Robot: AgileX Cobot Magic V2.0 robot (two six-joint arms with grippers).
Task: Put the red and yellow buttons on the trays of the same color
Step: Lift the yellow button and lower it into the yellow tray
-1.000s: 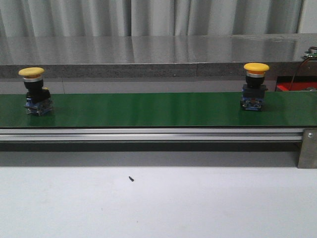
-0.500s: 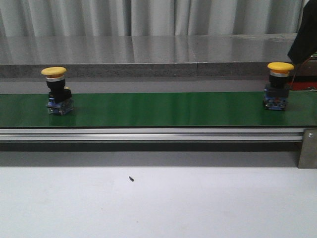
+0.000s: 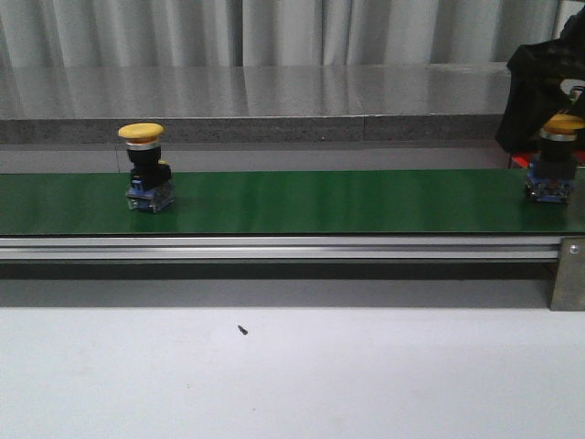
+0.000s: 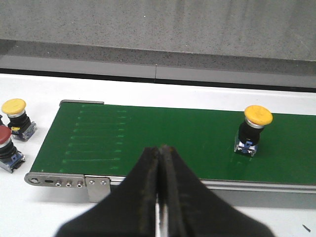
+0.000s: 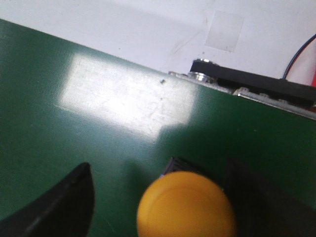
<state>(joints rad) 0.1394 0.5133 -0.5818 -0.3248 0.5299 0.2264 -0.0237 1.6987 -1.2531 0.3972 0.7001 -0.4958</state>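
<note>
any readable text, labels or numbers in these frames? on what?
None readable in any view.
Yellow buttons: no legible marking on caps or bases.
Green conveyor belt: no print.
Pale patch beyond the belt in the right wrist view: blank or too blurred to tell.

A long green conveyor belt (image 3: pixel 320 201) runs across the white table (image 3: pixel 366 375), edged by a silver aluminium rail (image 3: pixel 274 248). A small black speck (image 3: pixel 242 329) lies on the table; pale pleated curtains (image 3: pixel 274 32) hang behind
</note>
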